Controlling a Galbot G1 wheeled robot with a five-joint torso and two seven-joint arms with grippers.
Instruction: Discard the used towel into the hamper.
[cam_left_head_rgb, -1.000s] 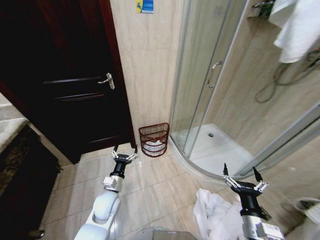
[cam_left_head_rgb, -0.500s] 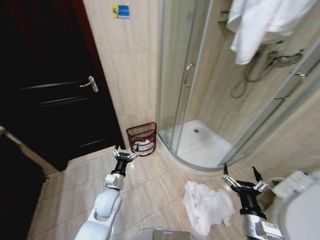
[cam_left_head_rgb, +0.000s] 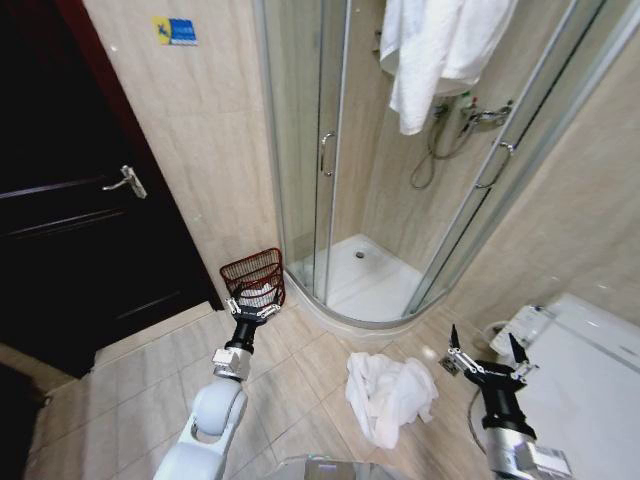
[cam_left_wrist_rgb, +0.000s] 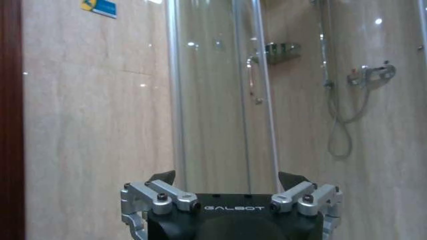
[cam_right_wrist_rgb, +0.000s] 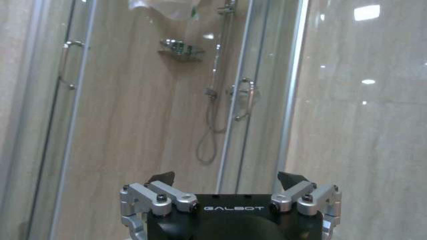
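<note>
Now the view has swung rightward; towel (cam_left_head_rgb: 388, 395) unmoved beside right claw (cam_left_head_rgb: 481, 357).

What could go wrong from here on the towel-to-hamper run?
1. The towel lies crumpled on the floor between the arms. Both the left gripper and the right gripper are open and hold nothing, so a grab may catch only a fold and let the rest drag.
2. The hamper is small, sits against the shower enclosure, and already holds something white. The towel could drape over its rim or tip it.
</note>
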